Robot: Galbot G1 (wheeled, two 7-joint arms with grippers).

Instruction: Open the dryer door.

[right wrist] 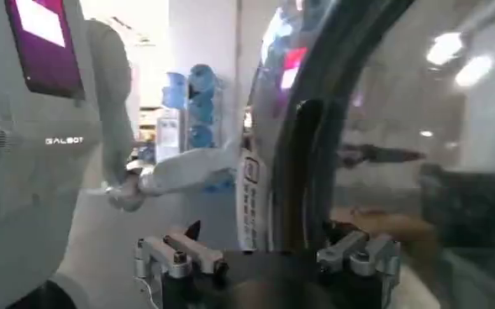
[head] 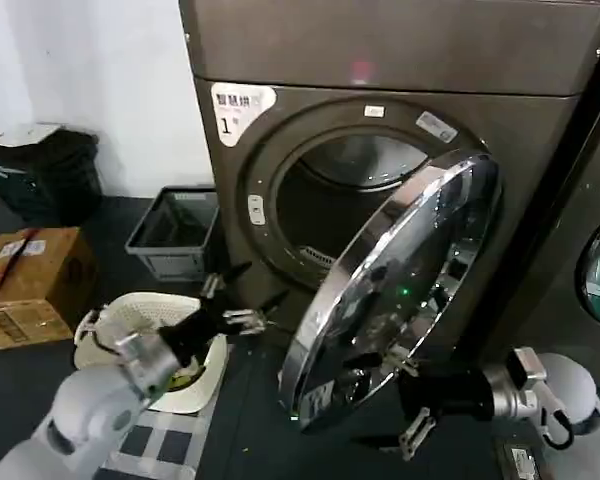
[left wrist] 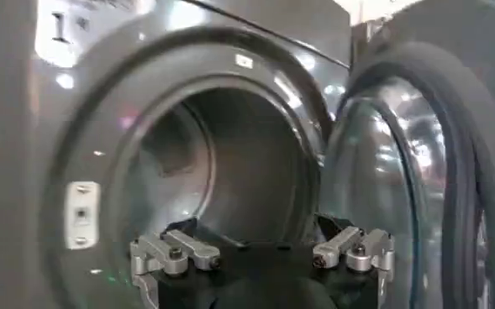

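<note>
Chrome-rimmed dryer door (head: 400, 290) ajar — glass face tilted toward right hand (head: 405, 405).

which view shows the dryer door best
The head view: the dryer door appears whole, swung partly open, chrome rim and dark glass visible. The left wrist view shows just its grey inner side beside the drum opening. The right wrist view is so close it catches one stretch of rim and reflective glass.
</note>
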